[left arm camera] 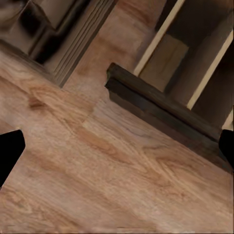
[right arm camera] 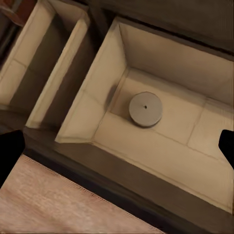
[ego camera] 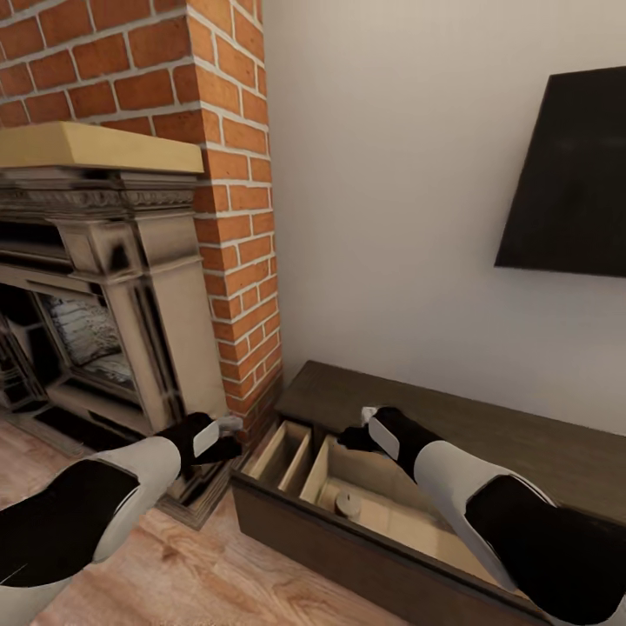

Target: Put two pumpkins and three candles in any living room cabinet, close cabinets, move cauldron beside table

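Right now the long dark brown cabinet (ego camera: 487, 435) stands against the white wall, and its pulled-out part is open on top. One grey-brown candle (ego camera: 348, 503) stands upright on the pale floor of the big compartment, near that compartment's front left corner, with bare room all around it. The two narrow compartments (ego camera: 283, 452) at the cabinet's left end look bare.

The right gripper (ego camera: 358, 435) hangs over the left part of the big compartment. In the right wrist view the candle (right arm camera: 145, 108) sits between two dark fingertips (right arm camera: 9, 153) that stand wide apart and hold nothing.

The left gripper (ego camera: 228, 439) hangs just beside the cabinet's left end, near the brick fireplace (ego camera: 130, 261). In the left wrist view its fingertips (left arm camera: 9, 151) are also far apart and hold nothing, over the wood floor (left arm camera: 97, 170) by the cabinet's front corner (left arm camera: 114, 80).
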Tool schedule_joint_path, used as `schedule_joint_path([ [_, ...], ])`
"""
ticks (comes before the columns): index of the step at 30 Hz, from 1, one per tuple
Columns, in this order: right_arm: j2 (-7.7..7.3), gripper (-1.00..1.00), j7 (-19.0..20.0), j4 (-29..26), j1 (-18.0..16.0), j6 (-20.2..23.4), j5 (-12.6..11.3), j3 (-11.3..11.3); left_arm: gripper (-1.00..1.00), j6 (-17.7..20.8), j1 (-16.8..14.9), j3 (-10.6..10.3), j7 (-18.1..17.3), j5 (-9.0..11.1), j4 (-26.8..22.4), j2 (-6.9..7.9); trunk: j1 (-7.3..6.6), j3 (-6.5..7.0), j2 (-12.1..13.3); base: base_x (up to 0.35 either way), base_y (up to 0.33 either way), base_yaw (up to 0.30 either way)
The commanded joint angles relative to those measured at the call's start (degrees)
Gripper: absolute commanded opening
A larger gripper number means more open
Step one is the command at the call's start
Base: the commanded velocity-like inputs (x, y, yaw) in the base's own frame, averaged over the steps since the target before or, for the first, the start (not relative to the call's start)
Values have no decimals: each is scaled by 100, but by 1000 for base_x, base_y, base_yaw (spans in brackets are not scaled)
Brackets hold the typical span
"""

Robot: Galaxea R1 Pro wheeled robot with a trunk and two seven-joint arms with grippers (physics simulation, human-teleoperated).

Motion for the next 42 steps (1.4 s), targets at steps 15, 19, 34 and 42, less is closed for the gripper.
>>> schedule_joint_path([
  [15,29,100,248,-21,775,-288,214,207,100,-851,1439,-7,19,762,-2,122,-331,322,600,0,0,277],
  [19,38,100,249,-22,916,-288,214,352,100,-1186,1636,-5,13,997,3,140,-419,411,760,0,0,269],
  [34,50,100,230,-11,1553,-454,214,1063,100,-1746,2447,-9,-285,1168,-1,396,-749,772,1362,0,0,228],
  [42,-29,100,215,212,2220,-811,216,1062,100,-1854,2633,-9,-340,1168,0,374,-924,967,1683,0,0,217],
])
